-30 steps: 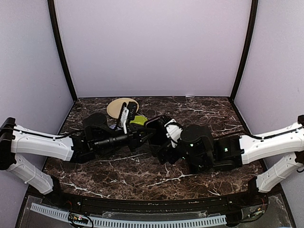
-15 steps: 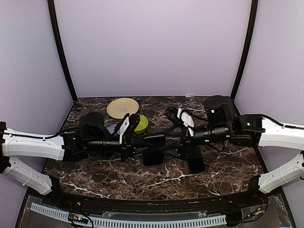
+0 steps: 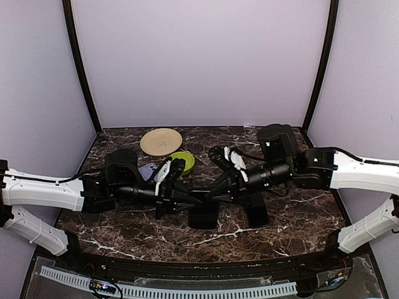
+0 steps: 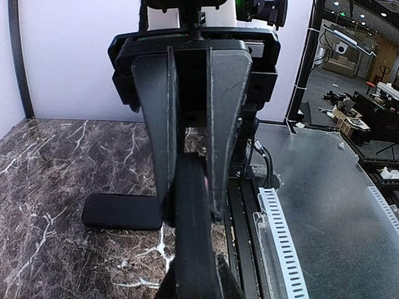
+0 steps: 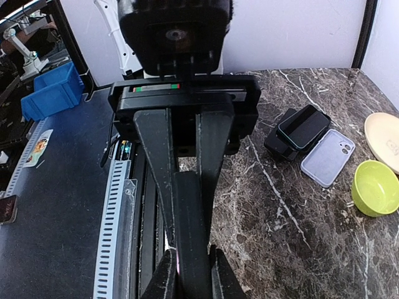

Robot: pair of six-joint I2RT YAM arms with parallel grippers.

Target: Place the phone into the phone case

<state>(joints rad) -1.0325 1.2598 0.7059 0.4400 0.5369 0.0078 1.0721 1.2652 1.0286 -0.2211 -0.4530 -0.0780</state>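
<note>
Between the two arms at mid-desk, what grips the phone (image 3: pixel 204 215)? — RK

Both do. The left end effector (image 4: pixel 190 212) has its fingers pressed onto either face of the slab. The right end effector (image 5: pixel 189 240) is clamped on it the same way from the opposite end. Each wrist view shows the phone edge-on only, so the screen side cannot be identified. — ML

Is it lifted, or resting on the desk (image 3: pixel 124 224)? — RK

Cannot tell. From above, the fingers cover its far corners and no gap is readable. At the bottom of each wrist view the other arm's fingertips are cut off by the frame edge. — ML

Where is the phone case (image 5: pixel 328 162)? — RK

It lies flat on the marble, well apart from the held phone, with the dark camera cutout at one corner. It is clear in the right wrist view. From above only a lavender corner shows behind the left arm. — ML

What is beside it? — RK

Stacked phones (image 5: pixel 298 129) sit just beside it, one atop another, and the lower one is mostly covered. A green bowl (image 5: pixel 376 187) is near the case on the other side. The cream plate (image 3: pixel 161 142) is whole from above but clipped by the right edge of the right wrist view. — ML

Anything else? — RK

A spare phone (image 3: pixel 257 216) lies flat on the desk below the right arm, its far end hidden under the wrist. — ML
</note>
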